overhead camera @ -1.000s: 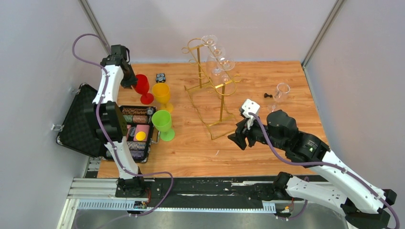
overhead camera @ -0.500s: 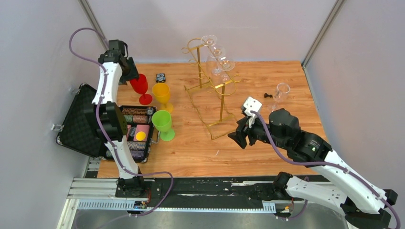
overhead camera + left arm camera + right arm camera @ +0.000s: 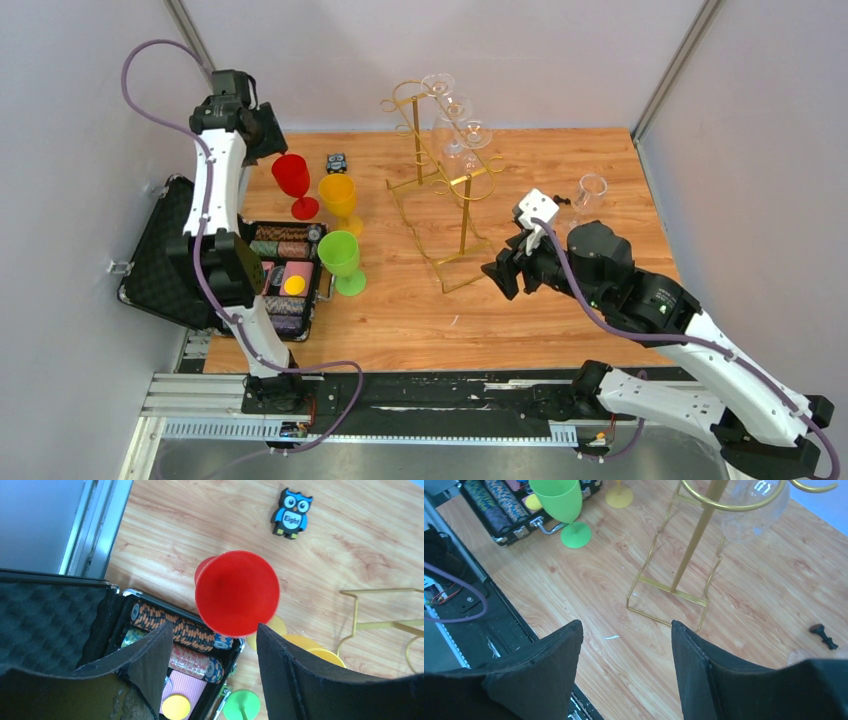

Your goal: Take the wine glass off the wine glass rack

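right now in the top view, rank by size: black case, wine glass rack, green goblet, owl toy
1. black case
2. wine glass rack, a close call since it stands tall
3. green goblet
4. owl toy

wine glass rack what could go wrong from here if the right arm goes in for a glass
1. The rack is thin wire on a narrow base; a bump from the open right gripper could tip it.
2. The glasses hang close together, so pulling one may knock its neighbours.
3. A loose glass stands beside the right arm; a swing could topple it.
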You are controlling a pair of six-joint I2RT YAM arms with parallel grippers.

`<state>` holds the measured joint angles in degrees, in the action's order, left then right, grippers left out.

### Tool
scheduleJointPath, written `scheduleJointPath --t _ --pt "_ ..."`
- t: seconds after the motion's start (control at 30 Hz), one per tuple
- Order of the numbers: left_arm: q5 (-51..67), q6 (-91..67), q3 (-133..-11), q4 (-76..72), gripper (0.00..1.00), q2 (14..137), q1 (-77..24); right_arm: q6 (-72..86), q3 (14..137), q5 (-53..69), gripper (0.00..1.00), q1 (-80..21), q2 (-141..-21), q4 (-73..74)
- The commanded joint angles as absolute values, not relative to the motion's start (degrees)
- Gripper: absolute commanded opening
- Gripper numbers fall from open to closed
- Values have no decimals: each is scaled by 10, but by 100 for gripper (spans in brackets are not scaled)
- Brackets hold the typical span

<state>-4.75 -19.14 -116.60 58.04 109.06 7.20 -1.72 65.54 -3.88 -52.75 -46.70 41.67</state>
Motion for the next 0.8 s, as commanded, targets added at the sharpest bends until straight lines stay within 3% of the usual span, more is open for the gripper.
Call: scheduleJointPath --t 0.0,0.33,0.77 --pt "-31 -190 -1167 577 71 1009 60 18 684 -100 65 -528 -481 433" --pt "-5 -187 -1154 581 72 959 -28 37 680 -127 64 -490 -488 437" --pt "26 -193 -1270 610 72 1061 -129 38 643 -80 55 -402 -511 369"
